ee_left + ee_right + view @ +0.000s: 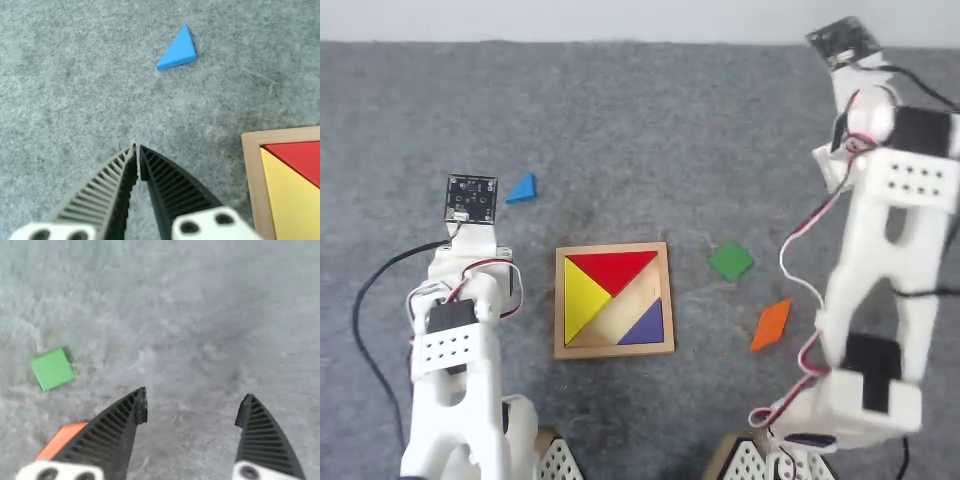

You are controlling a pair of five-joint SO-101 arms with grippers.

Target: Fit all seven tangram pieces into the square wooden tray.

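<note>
The left claw [136,150], black and ridged, is pressed together over fuzzy grey carpet [65,90]. The square wooden tray [251,185] sits near beside it; a smooth blue triangle [177,50] lies farther ahead. The right claw [192,407] is spread wide, with a flat green square [52,369] ahead, off to one side.
</note>
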